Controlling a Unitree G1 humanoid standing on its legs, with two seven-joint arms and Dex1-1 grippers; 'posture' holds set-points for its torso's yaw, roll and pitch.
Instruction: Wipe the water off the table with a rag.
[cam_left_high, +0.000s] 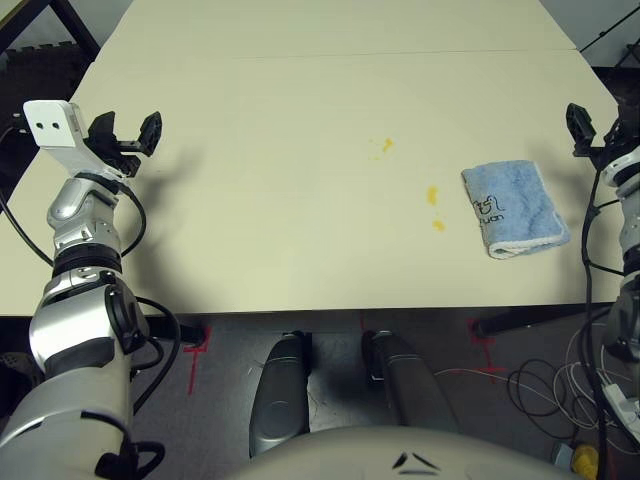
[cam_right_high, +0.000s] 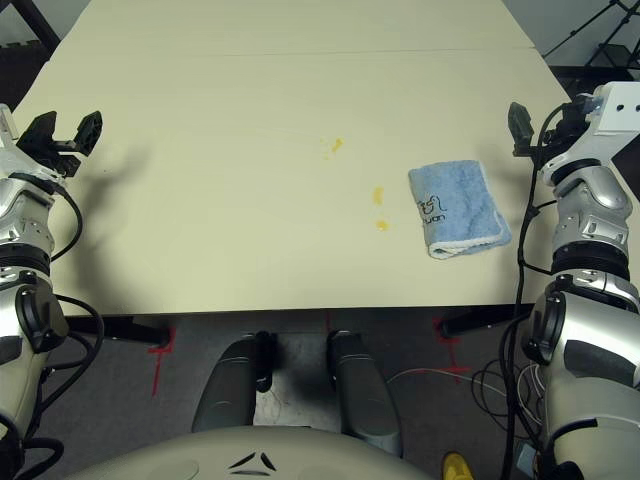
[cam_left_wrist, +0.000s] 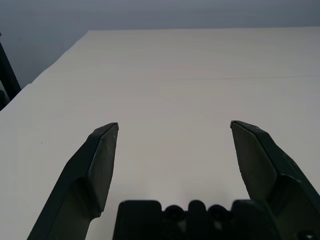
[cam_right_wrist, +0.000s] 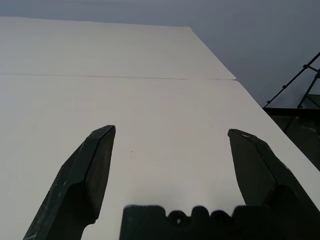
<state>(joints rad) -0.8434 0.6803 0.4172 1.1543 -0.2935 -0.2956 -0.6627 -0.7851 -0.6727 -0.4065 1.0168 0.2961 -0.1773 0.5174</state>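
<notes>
No bowl, box or other container stands on the table (cam_left_high: 300, 180); the pale cream top carries just a cloth and a few spots of liquid, with a thin seam line running across its far part.

The rag (cam_left_high: 514, 210) is a small light blue terry towel, folded into a rough rectangle, with dark scribbled writing on its upper face and a white edge showing along its near side. It lies flat on the table's right half, near the right gripper (cam_right_high: 535, 125) and a little nearer the front edge than that gripper, inward from it toward the table's middle. It is well apart from the left gripper (cam_left_high: 125, 135), which sits over the opposite side of the table.

The water (cam_left_high: 433, 195) shows as yellow-orange marks: two small blobs just beside the rag's left edge, on the side facing the left gripper, and a smaller smear farther back toward the centre. All of them lie between the two grippers, somewhat closer to the right one, and none touches the rag.

Both grippers hang above the table near its side edges. In the left wrist view the two black fingers (cam_left_wrist: 97, 165) stand wide apart with bare tabletop between them; the right wrist view shows the same, its fingers (cam_right_wrist: 92, 170) spread wide and holding nothing.
</notes>
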